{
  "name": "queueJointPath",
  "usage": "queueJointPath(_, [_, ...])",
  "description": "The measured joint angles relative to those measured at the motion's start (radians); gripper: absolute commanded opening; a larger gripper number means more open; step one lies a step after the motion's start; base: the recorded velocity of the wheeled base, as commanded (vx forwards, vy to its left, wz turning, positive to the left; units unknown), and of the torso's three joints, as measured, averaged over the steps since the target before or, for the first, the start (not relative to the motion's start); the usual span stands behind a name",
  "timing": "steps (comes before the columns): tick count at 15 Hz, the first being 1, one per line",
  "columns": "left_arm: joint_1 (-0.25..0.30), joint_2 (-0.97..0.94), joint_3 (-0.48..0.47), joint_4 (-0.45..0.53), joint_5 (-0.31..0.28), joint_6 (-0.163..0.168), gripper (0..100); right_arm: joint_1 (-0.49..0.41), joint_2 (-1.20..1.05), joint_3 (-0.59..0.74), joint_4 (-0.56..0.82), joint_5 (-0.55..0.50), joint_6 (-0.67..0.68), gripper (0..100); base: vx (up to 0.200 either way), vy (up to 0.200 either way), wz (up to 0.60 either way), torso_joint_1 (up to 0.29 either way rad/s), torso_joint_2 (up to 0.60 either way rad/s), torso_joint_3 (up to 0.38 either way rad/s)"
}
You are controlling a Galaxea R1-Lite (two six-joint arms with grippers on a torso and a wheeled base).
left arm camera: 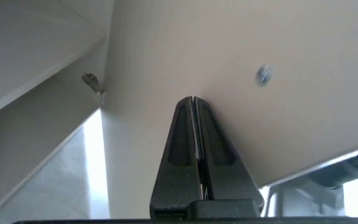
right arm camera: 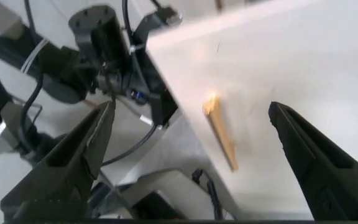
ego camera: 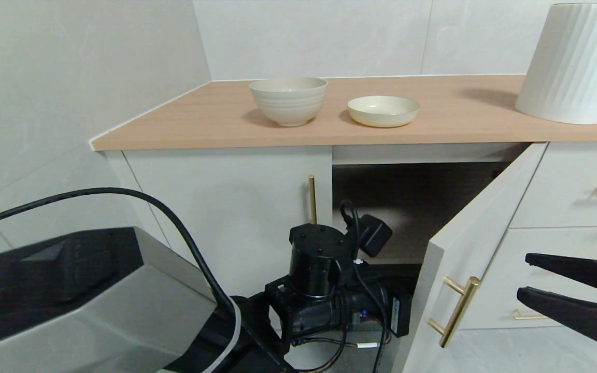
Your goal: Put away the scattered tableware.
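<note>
A deep bowl (ego camera: 288, 100) and a shallow dish (ego camera: 383, 110) are set apart, mid-way along the wooden countertop (ego camera: 174, 124), which is fitted into a tiled corner. Below, a cabinet door (ego camera: 464, 248) is swung open. The left gripper (left arm camera: 193, 106) is pressed together by the door's inner face; the right gripper (ego camera: 524, 275) is spread near its brass handle (ego camera: 456, 311).

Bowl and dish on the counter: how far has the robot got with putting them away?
Done: the cabinet door stands open. In hand: nothing; left gripper shut and empty, right gripper open near the door handle. Left: bowl and dish sit on the countertop.
</note>
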Motion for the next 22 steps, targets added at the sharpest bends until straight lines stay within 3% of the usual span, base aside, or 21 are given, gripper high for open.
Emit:
queueJointPath(3, [0.000, -0.013, -0.041, 0.057, 0.004, -0.011, 0, -0.019, -0.021, -0.014, 0.001, 0.000, 0.000, 100, -0.200, 0.000, 0.00, 0.012, 0.01, 0.001])
queueJointPath(8, [-0.015, -0.014, -0.092, 0.109, -0.003, -0.013, 0, -0.022, -0.063, -0.049, -0.006, 0.000, 0.008, 100, 0.000, 0.000, 0.00, 0.000, 0.00, 0.000])
queueJointPath(16, [-0.031, 0.012, -0.245, 0.270, -0.005, -0.138, 0, -0.022, -0.068, -0.120, -0.006, 0.000, 0.012, 100, 0.000, 0.000, 0.00, 0.000, 0.00, 0.000])
queueJointPath(19, [-0.109, 0.021, -0.335, 0.398, 0.000, -0.153, 0, -0.023, -0.062, -0.137, -0.005, 0.000, 0.018, 100, 0.000, 0.000, 0.00, 0.000, 0.00, 0.000])
queueJointPath(22, [-0.211, 0.024, -0.398, 0.442, -0.001, -0.205, 0, -0.023, -0.069, -0.146, -0.005, 0.000, 0.039, 100, 0.000, 0.000, 0.00, 0.000, 0.00, 0.000])
